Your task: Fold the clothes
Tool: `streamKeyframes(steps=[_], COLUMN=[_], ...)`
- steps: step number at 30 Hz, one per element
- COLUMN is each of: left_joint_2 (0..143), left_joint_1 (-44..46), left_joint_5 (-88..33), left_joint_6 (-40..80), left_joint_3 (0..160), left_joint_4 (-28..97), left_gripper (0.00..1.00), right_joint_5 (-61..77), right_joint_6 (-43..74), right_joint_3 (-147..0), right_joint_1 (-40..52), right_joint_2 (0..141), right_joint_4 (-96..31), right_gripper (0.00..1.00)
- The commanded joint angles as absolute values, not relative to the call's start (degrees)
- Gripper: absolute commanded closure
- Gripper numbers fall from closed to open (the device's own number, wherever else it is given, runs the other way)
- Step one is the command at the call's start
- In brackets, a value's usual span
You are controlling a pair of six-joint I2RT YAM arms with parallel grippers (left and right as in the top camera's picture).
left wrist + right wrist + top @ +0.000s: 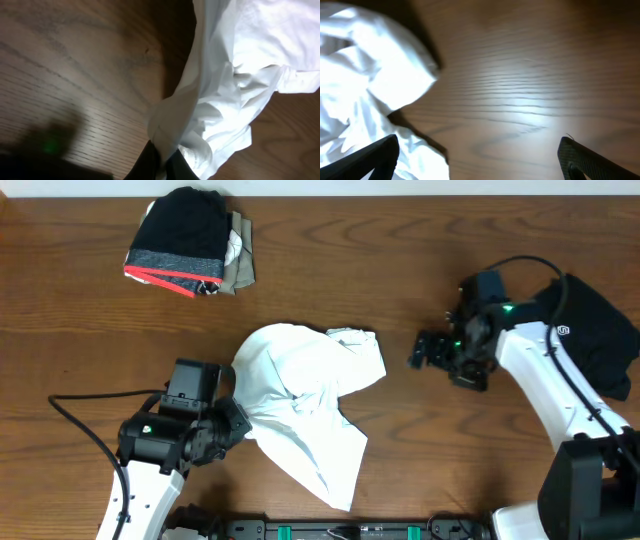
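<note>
Looking down from overhead, you find the white shirt crumpled in the middle of the table. Its long axis slants from the far left, by the collar end, down to a tail at the near edge. One bunched lobe juts out to the robot's right, toward the free arm.

Your left claw sits at the shirt's left edge. In the left wrist view its fingers are pinched together on a fold of the white cloth, so that side is gripped.

Your right claw hovers over bare wood just to the right of the shirt and does not touch it. In the right wrist view both fingertips stand wide apart with nothing between them, and the cloth fills the left part of the picture. The jutting lobe is therefore the piece nearest this claw, and it lies straight across from the jaws' opening side.

I judge that the next move depends on this gap. The right arm would have to travel leftward to reach the lobe before you can spread the shirt along its long axis.

The black garment lies at the far right, partly under the right arm and well apart from the shirt. A stack of folded clothes rests at the far left.
</note>
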State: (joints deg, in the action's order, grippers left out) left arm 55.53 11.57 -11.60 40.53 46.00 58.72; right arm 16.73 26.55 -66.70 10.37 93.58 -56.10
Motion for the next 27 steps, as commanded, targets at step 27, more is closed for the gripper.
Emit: streamKeyframes(steps=[27], left_joint_2=[55.7], left_joint_1=[4.9], left_joint_5=[-7.4], left_joint_6=[37.9], left_joint_3=[46.8], left_joint_4=[62.7], left_gripper=[0.94], right_joint_5=[15.9], right_joint_6=[24.5], right_joint_3=[-66.6], right_joint_1=[25.1], right_joint_2=[106.3], right_joint_4=[-30.3], right_gripper=[0.01])
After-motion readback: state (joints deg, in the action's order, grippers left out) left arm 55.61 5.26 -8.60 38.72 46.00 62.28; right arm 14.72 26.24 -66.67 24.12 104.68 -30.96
